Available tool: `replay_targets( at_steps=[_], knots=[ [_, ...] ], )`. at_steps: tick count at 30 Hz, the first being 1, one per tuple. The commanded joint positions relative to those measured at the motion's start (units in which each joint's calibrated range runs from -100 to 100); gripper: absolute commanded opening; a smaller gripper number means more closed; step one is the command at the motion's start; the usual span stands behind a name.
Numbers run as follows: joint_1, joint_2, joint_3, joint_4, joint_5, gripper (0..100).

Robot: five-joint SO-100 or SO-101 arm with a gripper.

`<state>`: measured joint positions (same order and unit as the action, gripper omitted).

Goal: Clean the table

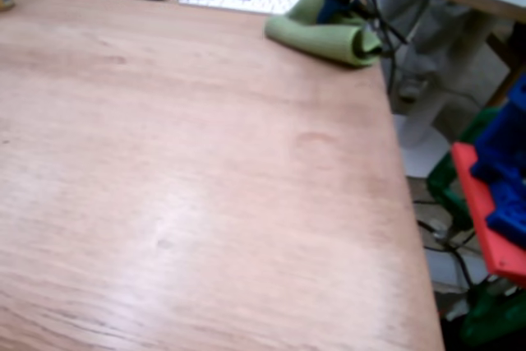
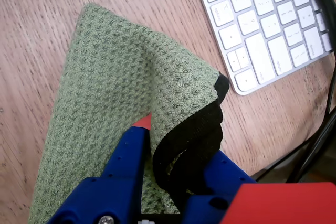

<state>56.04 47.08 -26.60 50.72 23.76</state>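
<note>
Blue hand (image 2: 173,182) clamped on a folded green cloth (image 2: 121,108) with black edging, at the far right corner of the wooden surface (image 1: 189,187), beside a white keyboard (image 2: 268,19).

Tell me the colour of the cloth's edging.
Black edging on the green waffle-weave cloth, clearest in the wrist view.

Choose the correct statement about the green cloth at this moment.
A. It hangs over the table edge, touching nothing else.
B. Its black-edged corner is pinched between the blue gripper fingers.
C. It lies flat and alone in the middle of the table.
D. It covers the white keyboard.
B: in the wrist view the green cloth rises in a fold whose black hem is clamped in the gripper, beside the white keyboard.
</note>
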Motion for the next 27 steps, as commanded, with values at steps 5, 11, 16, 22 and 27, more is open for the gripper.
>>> replay_targets(
  at_steps=[5,11,16,22,27],
  knots=[
    [-16.10,-45.28,-3.37,8.96,-5.32,0],
    [-77.86,-63.89,-3.46,26.04,-12.36,0],
    [-99.52,-49.05,-4.22,30.15,-18.12,0],
    [-97.66,-34.13,-7.52,23.25,-18.17,0],
    [-95.63,-24.61,-8.09,22.84,-18.17,0]
  ],
)
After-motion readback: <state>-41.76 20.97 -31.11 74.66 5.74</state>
